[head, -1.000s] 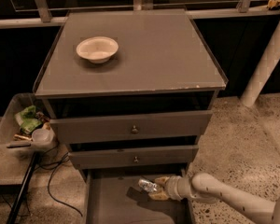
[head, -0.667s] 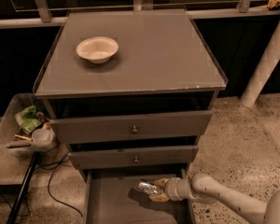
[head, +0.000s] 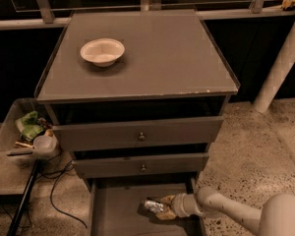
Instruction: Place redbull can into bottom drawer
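A grey three-drawer cabinet (head: 137,132) filled the middle of the frame. The bottom drawer (head: 113,215) stood pulled out at the lower centre, its flat floor bare on the left half, with side walls closing it in on the left and right.

Over the drawer's right half, the gripper (head: 163,208) reached in from the lower right on a pale arm (head: 226,211). Its yellowish fingers (head: 168,199) were closed around the right end of the redbull can (head: 154,205). The can lay on its side above the drawer floor, and whether it touched the floor could not be told. The middle drawer (head: 142,165) overhung the back of the open drawer just above the can, and the top drawer (head: 137,134) jutted out further still.

On the tabletop (head: 152,58), a cream bowl (head: 103,51) sat alone in the upper left. A clear bin (head: 12,136) holding scraps and a white cup (head: 43,142) stood at the left edge. A black cable (head: 54,195) trailed on the speckled floor (head: 255,151), and a white post (head: 282,63) leaned at the right.

Compared with a second earlier, the gripper and can sat slightly lower in the frame; the bowl and drawers had not moved.
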Available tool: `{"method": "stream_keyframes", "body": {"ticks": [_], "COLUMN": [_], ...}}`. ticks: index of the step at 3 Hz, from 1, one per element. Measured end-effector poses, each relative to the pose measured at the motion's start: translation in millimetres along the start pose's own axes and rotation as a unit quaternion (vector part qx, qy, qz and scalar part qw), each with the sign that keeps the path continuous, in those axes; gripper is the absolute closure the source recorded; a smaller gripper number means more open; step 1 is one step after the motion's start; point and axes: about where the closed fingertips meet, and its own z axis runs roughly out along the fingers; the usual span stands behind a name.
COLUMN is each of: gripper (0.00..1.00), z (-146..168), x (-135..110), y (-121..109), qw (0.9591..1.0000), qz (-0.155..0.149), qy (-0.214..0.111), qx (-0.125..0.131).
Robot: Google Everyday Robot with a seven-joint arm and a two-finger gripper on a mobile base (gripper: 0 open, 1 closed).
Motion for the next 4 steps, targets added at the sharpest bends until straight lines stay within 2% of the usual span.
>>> {"method": "stream_keyframes", "body": {"ticks": [1, 2, 3, 4], "gripper": [1.0, 1.0, 0.82, 0.59], "z": [18.5, 28.8, 29.0, 29.1], "x": [18.2, 26.0, 26.2, 26.2], "y": [0.7, -1.2, -1.1, -1.1], "qw": [0.9999, 0.9998, 0.9998, 0.9998], "qz": [0.007, 0.012, 0.013, 0.013], "qy": [0.011, 0.013, 0.013, 0.013], "qx": [-0.005, 0.001, 0.001, 0.001]}}
